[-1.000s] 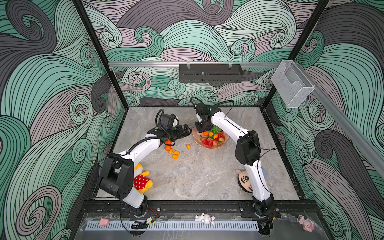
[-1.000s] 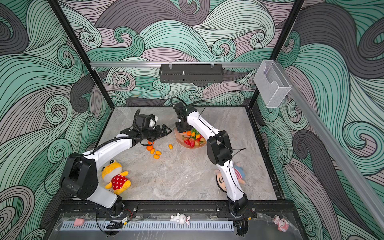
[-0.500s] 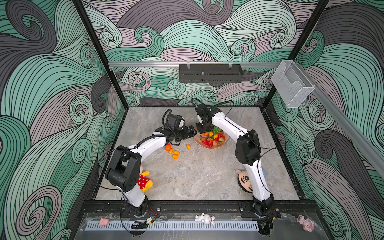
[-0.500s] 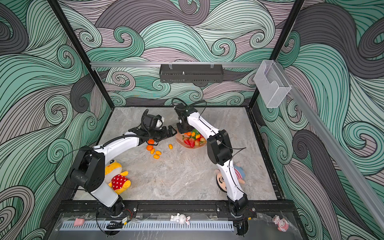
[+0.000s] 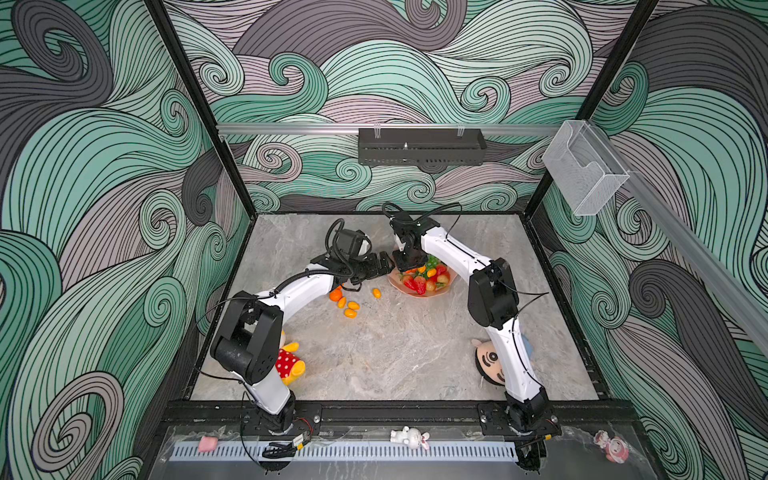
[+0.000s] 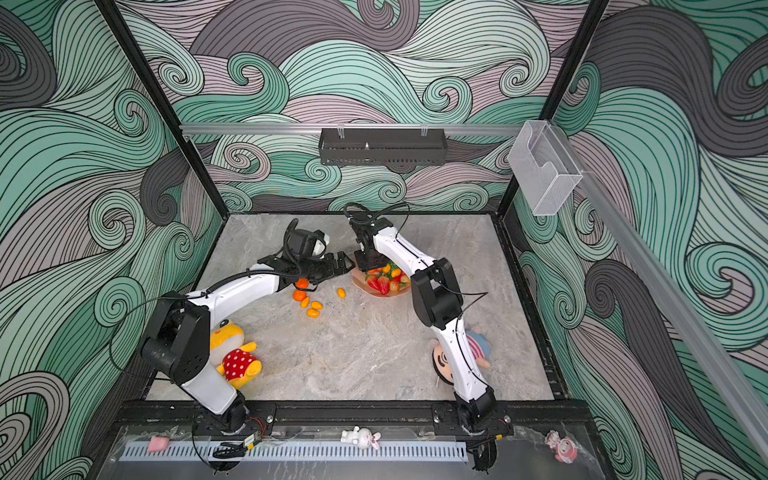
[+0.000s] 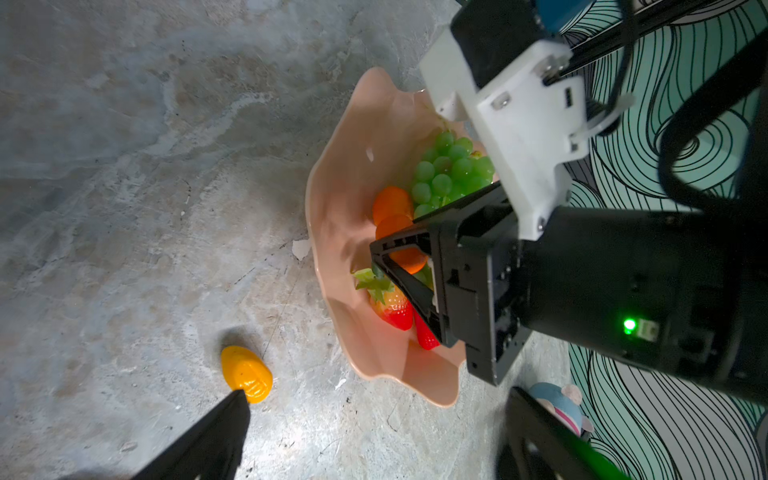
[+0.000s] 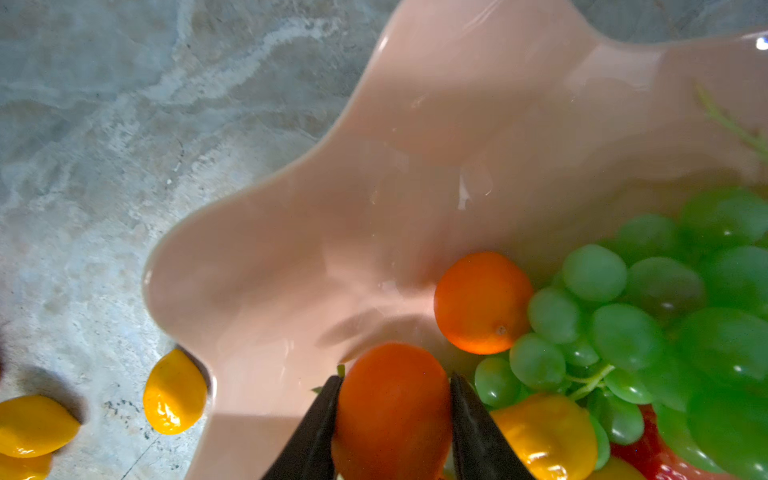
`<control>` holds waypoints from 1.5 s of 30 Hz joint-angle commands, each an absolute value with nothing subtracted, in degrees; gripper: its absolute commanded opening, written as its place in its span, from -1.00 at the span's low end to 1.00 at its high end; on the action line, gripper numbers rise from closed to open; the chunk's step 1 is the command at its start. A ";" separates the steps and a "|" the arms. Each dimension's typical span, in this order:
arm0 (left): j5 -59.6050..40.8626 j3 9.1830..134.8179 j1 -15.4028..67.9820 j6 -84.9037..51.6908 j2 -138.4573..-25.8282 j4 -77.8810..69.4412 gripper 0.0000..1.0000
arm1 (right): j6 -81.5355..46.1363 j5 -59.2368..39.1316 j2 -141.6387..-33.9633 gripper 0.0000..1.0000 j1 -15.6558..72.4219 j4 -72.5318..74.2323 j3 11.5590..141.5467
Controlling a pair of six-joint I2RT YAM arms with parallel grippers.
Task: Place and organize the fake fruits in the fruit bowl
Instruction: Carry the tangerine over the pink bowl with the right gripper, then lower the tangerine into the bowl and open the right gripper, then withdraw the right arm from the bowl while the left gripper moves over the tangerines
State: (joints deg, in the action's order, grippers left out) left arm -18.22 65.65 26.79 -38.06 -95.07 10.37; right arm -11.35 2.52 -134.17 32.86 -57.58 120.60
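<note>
The pink wavy-rimmed fruit bowl (image 5: 397, 283) (image 6: 360, 282) (image 8: 332, 228) holds a green grape bunch (image 8: 665, 311) (image 7: 449, 170), strawberries (image 7: 392, 309) (image 5: 415, 283), a tangerine (image 8: 482, 303) and kumquats. My right gripper (image 5: 411, 266) (image 8: 395, 378) hangs over the bowl's left part, shut on another tangerine (image 8: 392, 415). My left gripper (image 5: 384, 266) (image 7: 378, 399) stands open and empty just left of the bowl. One kumquat (image 7: 247, 374) (image 5: 377, 293) lies on the table near the bowl. Further left lie more kumquats (image 5: 349, 308) and tangerines (image 6: 299, 296).
A yellow plush with a red polka-dot body (image 5: 291, 362) lies by the left arm's base. A round-faced doll (image 5: 488, 361) lies under the right arm. A clear box (image 5: 582, 170) hangs on the right wall, a black shelf (image 5: 419, 145) on the back wall.
My left gripper has shifted slightly right at the bowl's left edge. The right gripper has stayed over the bowl with the tangerine.
</note>
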 commanded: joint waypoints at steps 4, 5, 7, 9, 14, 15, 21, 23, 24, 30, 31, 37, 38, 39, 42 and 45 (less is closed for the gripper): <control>-16.10 67.52 27.18 -36.27 -94.88 13.19 0.97 | -11.41 2.53 -133.98 -0.17 32.68 -57.74 120.43; -15.80 67.50 27.11 -36.05 -94.56 13.55 0.97 | -11.47 2.52 -133.78 -0.16 32.70 -57.67 120.53; -15.22 67.47 27.07 -35.62 -93.90 14.51 0.97 | -11.38 2.54 -133.19 -0.13 32.65 -57.71 120.65; -14.62 67.37 27.09 -35.11 -92.97 15.26 0.97 | -11.34 2.59 -132.52 -0.10 32.70 -57.66 120.61; -13.48 67.16 27.07 -34.19 -91.17 17.67 0.97 | -11.33 2.35 -130.94 -0.06 32.69 -58.18 121.33; -13.23 67.00 27.07 -34.03 -90.58 18.10 0.97 | -11.34 2.36 -130.51 -0.06 32.69 -58.22 121.54; -9.05 65.77 26.98 -32.66 -85.84 22.91 0.97 | -11.45 1.08 -125.94 -0.06 32.77 -58.39 121.64; -7.69 64.45 27.03 -32.27 -83.24 24.24 0.97 | -11.17 0.55 -123.76 -0.06 32.93 -58.28 120.99; -7.03 63.68 26.98 -32.20 -81.94 24.90 0.97 | -10.95 0.13 -122.17 -0.06 33.12 -57.52 119.96; -1.32 57.20 26.96 -33.24 -71.43 28.86 0.97 | -10.94 -3.56 -109.57 -0.05 34.87 -47.27 104.50; -0.13 56.01 26.90 -33.38 -69.86 29.24 0.97 | -11.13 -3.62 -107.82 -0.05 35.23 -45.83 102.02; 9.32 49.84 26.64 -33.93 -61.18 31.63 0.97 | -13.00 -6.37 -95.75 0.07 36.89 -36.33 86.95; 10.93 50.01 26.36 -33.68 -60.83 33.34 0.97 | -13.20 -6.90 -93.86 0.10 37.00 -34.84 84.65; 12.15 50.18 25.90 -33.62 -60.73 34.94 0.97 | -13.64 -7.25 -91.96 0.13 37.09 -33.61 82.55; 13.70 50.45 24.26 -33.40 -61.64 37.65 0.87 | -14.79 -8.89 -87.69 0.13 37.22 -32.21 77.94; 14.16 50.82 22.76 -33.40 -63.61 38.99 0.67 | -16.09 -11.75 -82.13 0.14 37.25 -28.90 71.81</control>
State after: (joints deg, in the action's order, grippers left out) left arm 10.46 49.60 24.05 -33.82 -62.15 34.54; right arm -14.17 -8.21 -86.80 37.12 -33.95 75.31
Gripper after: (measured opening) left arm 0.855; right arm 0.567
